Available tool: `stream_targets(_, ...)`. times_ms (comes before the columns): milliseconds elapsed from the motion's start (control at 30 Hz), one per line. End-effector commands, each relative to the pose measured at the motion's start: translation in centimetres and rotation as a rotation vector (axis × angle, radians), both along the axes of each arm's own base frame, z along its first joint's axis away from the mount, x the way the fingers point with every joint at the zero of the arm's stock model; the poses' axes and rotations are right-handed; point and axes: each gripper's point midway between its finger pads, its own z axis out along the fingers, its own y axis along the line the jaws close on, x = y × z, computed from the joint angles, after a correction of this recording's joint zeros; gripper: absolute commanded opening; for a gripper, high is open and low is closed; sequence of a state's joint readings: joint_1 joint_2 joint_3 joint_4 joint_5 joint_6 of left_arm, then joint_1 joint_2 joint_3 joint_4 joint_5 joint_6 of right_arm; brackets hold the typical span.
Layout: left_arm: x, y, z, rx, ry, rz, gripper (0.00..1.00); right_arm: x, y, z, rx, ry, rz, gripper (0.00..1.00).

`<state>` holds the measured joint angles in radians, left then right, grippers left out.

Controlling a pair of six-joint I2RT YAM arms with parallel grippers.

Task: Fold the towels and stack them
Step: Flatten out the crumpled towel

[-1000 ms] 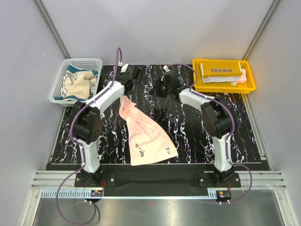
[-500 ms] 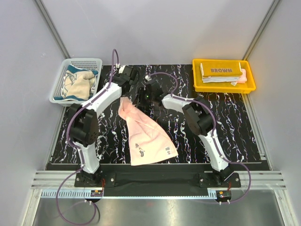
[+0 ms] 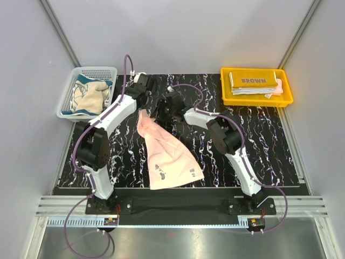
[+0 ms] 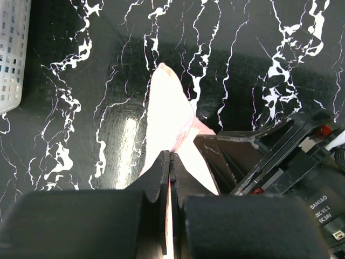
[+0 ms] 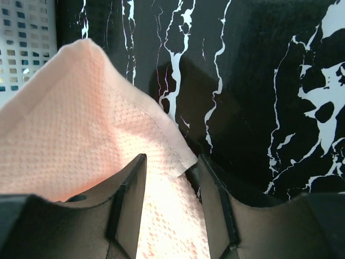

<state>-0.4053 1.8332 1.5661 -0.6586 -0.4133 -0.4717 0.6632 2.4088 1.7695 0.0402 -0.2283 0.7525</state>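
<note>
nearby: basket left, yellow tray right, both well apart from the grippers
pink towel: corner pinched tight in left gripper
right gripper: spread, towel edge between its fingers

Pink towel: waffle-textured cloth. Table: glossy black marbled. Fingers: matt black plastic.

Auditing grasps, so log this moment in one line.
left end effector: shut on pink waffle-weave cloth towel | right end effector: open, straddling its edge | fold: not started
</note>
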Motion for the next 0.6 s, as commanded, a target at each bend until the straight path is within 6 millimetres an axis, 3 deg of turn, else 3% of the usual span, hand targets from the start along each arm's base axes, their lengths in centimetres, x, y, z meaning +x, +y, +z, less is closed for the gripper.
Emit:
stream_targets(0, 0.4, 0.0, 2.9, -0.045, -0.08, -0.005, 0.0, 0.5, 0.8, -0.1, 0.024, 0.008, -0.029, 0.49)
stream_targets(400, 0.7, -0.8, 2.5, -0.077, -0.08, -0.036, 0.0, 0.4, 1.3, -1.0, 0.02, 0.012, -0.048, 0.43)
stream_targets(567, 0.8, -1.0, 2.4, -0.084, -0.078, -0.044, 0.0, 0.1, 2.0, -0.8, 0.044, 0.003, -0.018, 0.52)
